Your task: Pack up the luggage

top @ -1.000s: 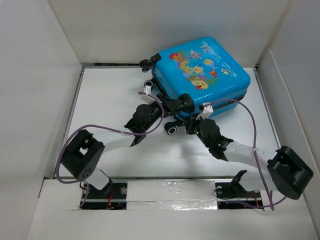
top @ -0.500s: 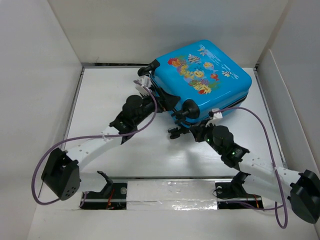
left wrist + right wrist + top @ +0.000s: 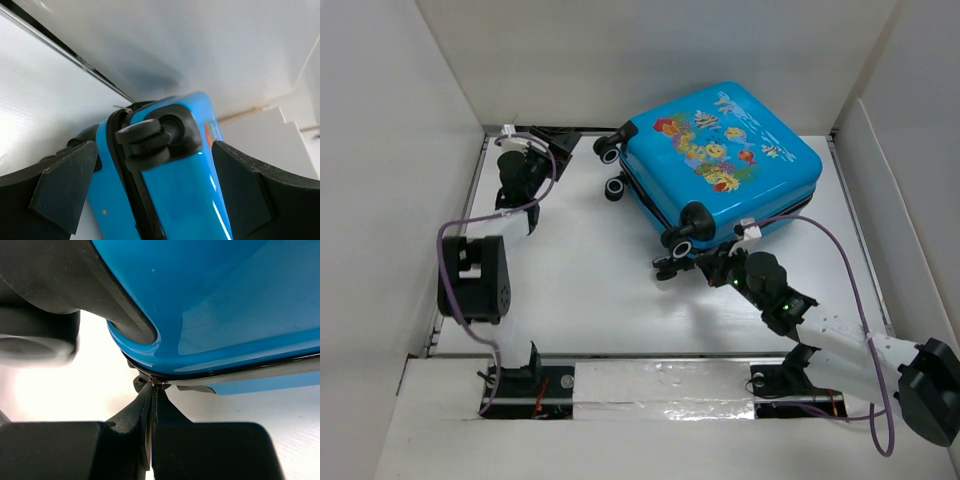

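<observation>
1. Now the left tool (image 3: 560, 140) sits spread wide in the far left corner of the tabletop (image 3: 580, 290), well apart from the suitcase (image 3: 720, 160); a second ago it was against the suitcase's wheeled end.
2. The suitcase lies closed, fish print up, on the far right of the tabletop, barely shifted.
3. The right tool (image 3: 152, 388) stays pressed together at the seam under the near corner, beside a wheel (image 3: 682, 247).
4. Whether it pinches a zipper pull, I cannot tell.

White table (image 3: 580, 300) boxed in by plain white walls (image 3: 380, 150) under even light.
</observation>
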Controlling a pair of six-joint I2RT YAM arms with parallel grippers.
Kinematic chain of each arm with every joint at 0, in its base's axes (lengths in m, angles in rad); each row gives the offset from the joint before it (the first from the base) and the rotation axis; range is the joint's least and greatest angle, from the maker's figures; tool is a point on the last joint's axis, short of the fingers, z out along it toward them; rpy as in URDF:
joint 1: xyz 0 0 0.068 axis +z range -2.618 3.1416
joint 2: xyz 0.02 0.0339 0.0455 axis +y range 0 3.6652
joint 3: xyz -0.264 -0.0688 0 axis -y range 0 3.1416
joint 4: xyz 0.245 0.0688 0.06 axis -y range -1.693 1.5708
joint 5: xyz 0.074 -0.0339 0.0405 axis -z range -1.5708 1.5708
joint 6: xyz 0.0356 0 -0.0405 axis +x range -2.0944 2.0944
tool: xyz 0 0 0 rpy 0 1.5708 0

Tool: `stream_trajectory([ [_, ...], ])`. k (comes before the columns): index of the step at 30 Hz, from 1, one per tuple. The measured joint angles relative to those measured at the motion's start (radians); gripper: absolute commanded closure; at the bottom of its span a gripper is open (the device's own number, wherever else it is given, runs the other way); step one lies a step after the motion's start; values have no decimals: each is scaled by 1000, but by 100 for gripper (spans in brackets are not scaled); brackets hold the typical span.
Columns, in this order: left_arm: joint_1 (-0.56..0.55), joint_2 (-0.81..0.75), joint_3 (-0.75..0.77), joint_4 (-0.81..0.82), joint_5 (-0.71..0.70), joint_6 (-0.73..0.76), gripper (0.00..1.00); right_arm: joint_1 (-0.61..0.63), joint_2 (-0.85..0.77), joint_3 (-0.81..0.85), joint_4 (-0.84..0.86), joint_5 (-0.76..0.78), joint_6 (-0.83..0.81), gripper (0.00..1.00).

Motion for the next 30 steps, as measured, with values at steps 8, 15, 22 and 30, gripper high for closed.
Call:
stream_trajectory([
  [8, 0, 319, 130, 180, 201, -136, 1, 0, 29, 0, 37, -24, 0, 100],
  [15, -36, 388, 250, 234, 216, -174, 1, 1, 42, 0, 55, -38, 0, 100],
  [22, -50, 476, 323, 246, 192, -226, 4, 1, 51, 0, 71, -51, 2, 100],
  [30, -90, 504, 369, 224, 157, -252, 17, 0, 51, -1, 74, -55, 7, 100],
])
